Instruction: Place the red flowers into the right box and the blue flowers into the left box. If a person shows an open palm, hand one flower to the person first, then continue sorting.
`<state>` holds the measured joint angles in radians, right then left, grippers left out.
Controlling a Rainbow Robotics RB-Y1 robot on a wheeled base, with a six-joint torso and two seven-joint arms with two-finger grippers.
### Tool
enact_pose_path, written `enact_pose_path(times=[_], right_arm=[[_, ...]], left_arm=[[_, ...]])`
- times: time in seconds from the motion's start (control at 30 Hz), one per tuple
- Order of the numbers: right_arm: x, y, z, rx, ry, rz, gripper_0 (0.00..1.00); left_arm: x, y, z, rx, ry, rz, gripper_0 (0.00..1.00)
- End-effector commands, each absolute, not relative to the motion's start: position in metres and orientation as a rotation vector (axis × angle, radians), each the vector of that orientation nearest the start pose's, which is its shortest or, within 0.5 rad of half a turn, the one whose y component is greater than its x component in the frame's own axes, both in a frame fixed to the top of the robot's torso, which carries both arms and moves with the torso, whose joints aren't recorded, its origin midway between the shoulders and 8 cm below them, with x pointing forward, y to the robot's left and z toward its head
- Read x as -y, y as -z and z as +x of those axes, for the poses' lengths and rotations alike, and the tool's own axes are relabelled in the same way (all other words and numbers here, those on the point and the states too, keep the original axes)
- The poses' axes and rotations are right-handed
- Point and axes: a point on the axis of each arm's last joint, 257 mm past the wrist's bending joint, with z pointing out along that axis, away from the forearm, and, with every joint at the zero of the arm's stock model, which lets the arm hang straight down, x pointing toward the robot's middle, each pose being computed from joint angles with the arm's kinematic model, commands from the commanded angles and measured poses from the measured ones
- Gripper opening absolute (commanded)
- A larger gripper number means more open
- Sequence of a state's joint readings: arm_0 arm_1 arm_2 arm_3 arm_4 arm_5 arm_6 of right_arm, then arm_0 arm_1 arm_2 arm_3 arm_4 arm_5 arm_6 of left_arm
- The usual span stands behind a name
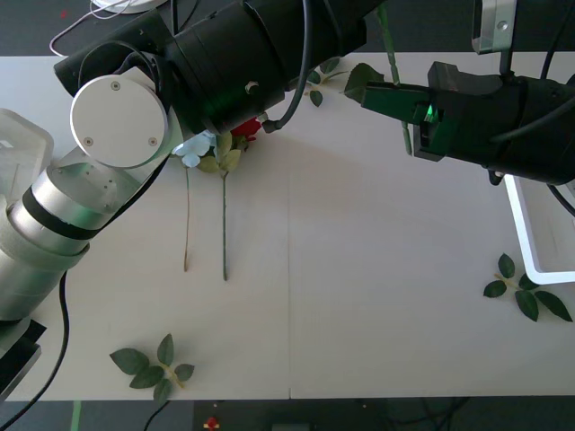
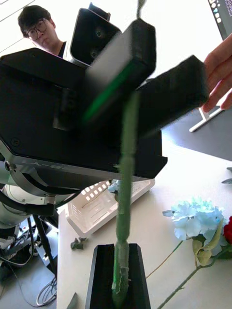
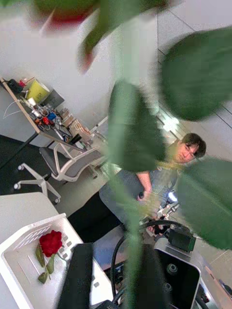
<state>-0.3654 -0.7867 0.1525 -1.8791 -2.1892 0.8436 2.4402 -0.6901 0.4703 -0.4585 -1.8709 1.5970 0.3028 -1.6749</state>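
Observation:
A red flower with its blurred head [image 3: 63, 12] and green stem [image 1: 390, 45] is held up over the table's far side between both arms. My right gripper [image 1: 388, 97] is shut on the stem's lower end [image 2: 119, 285]. My left gripper [image 2: 140, 91] has its black fingers open around the same stem [image 3: 131, 203] higher up. On the table lie a blue flower [image 1: 192, 148] and another red flower [image 1: 245, 128], side by side, stems toward me. The right box [image 1: 526, 229] holds a red rose [image 3: 50, 241]. The left box [image 1: 18, 135] sits behind my left arm.
Loose leaf sprigs lie at the front left [image 1: 153, 366], the right [image 1: 526, 292] and the far middle [image 1: 316, 85]. A person's hand [image 2: 220, 72] reaches in near the held flower without touching it. My left arm [image 1: 180, 81] spans the far left of the table.

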Motion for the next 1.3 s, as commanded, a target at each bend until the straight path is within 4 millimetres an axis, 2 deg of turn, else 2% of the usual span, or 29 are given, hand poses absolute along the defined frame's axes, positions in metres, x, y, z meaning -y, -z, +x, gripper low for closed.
enact_pose_path(times=[0.03,0.47,0.7,0.8,1.03,1.3], right_arm=[[0.051,-0.039,0.407,-1.320,-1.200,-0.863,0.00],[0.052,-0.040,0.408,-1.317,-1.201,-0.854,0.00],[0.058,-0.055,0.423,-1.293,-1.162,-0.794,0.00],[0.061,-0.067,0.437,-1.272,-1.135,-0.744,0.00],[0.070,-0.090,0.485,-1.231,-1.017,-0.645,0.00],[0.072,-0.103,0.543,-1.188,-0.814,-0.570,0.00]], left_arm=[[0.101,-0.134,0.429,-1.238,1.446,0.484,1.00],[0.101,-0.134,0.429,-1.238,1.446,0.484,1.00],[0.101,-0.134,0.429,-1.238,1.446,0.484,1.00],[0.101,-0.134,0.429,-1.238,1.446,0.484,1.00],[0.101,-0.134,0.429,-1.238,1.446,0.484,1.00],[0.101,-0.134,0.429,-1.238,1.446,0.484,1.00]])
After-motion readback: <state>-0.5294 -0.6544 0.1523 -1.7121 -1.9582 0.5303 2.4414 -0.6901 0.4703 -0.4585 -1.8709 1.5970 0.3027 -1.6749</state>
